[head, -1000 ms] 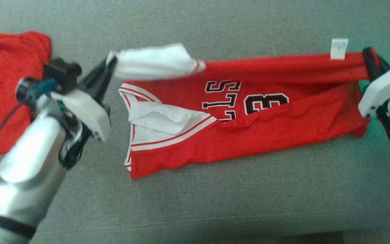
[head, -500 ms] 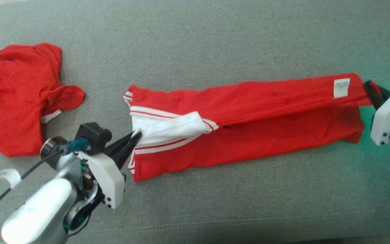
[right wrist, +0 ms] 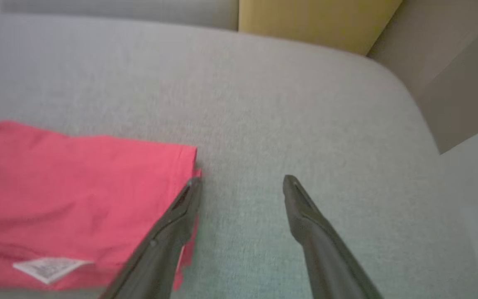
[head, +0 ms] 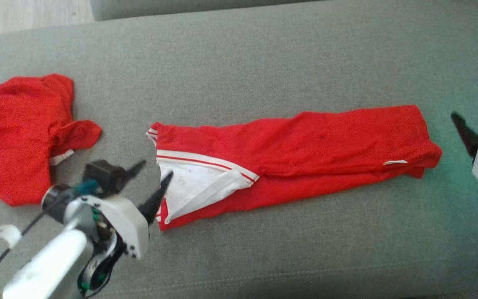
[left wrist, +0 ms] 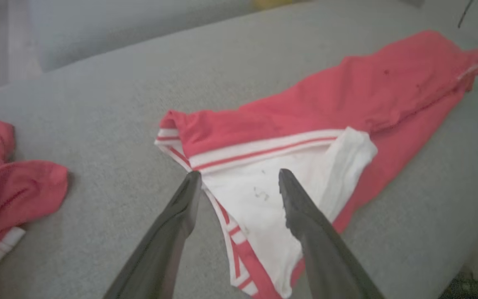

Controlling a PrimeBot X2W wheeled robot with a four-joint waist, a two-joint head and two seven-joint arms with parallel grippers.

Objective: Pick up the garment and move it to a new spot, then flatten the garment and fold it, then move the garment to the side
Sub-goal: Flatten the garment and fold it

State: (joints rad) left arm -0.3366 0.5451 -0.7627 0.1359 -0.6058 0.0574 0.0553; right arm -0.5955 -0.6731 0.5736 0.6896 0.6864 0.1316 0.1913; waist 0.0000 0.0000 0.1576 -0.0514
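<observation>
The garment (head: 305, 153) is a red jersey with white-and-red trim, lying in a long folded strip across the grey sofa seat (head: 239, 62). Its white lining shows at the left end. My left gripper (head: 155, 169) stands open just off that left end, holding nothing. In the left wrist view the left gripper (left wrist: 239, 173) has its fingers astride the trimmed corner of the garment (left wrist: 326, 104). My right gripper (head: 470, 112) is open, apart from the garment's right end. In the right wrist view the right gripper (right wrist: 242, 179) hovers beside the garment's (right wrist: 77, 187) hem, with its white label lower left.
A second red garment (head: 15, 133) lies crumpled at the seat's far left, also in the left wrist view (left wrist: 6, 187). Bare floor (head: 27, 16) shows past the seat's back left corner. A yellow cushion (right wrist: 313, 20) stands behind the seat's rounded right end.
Both grippers have let go of the garment and opened. The raised edge has come down over the lettering, and the garment lies as a flat strip. The head view has shifted.
</observation>
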